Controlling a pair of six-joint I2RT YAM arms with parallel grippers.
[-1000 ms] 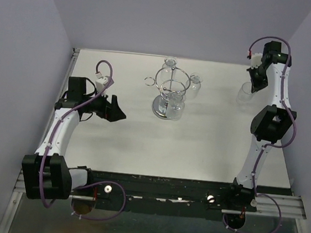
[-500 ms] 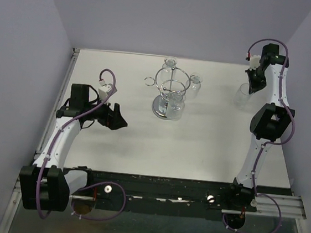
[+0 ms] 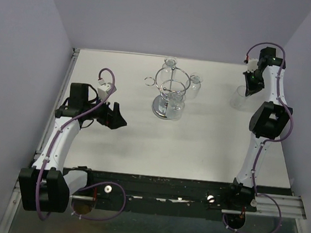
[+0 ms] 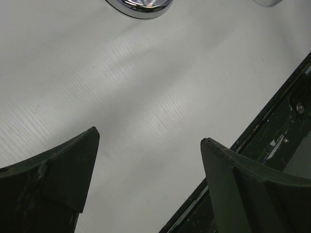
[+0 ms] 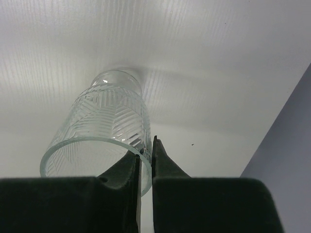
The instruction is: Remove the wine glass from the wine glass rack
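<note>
The chrome wine glass rack [image 3: 169,90] stands at the far middle of the table, and its disc base shows at the top of the left wrist view [image 4: 141,6]. Clear glasses hang around its ring, at the back [image 3: 170,63], the right [image 3: 194,83] and the front [image 3: 176,103]. My right gripper [image 3: 250,83] is shut on the rim of a cut-pattern wine glass [image 3: 238,96] at the far right, well clear of the rack. In the right wrist view the fingers [image 5: 146,151] pinch that glass's wall [image 5: 104,128], one inside and one outside. My left gripper [image 3: 119,116] is open and empty, left of the rack.
Grey walls close the table at the back and both sides; the right wall shows close in the right wrist view [image 5: 286,145]. The black rail [image 3: 164,192] carrying the arm bases runs along the near edge and shows in the left wrist view [image 4: 272,131].
My right gripper has shifted the held glass slightly left, with the wrist moving down toward the table. My left gripper advanced a little toward the middle, then held still.
</note>
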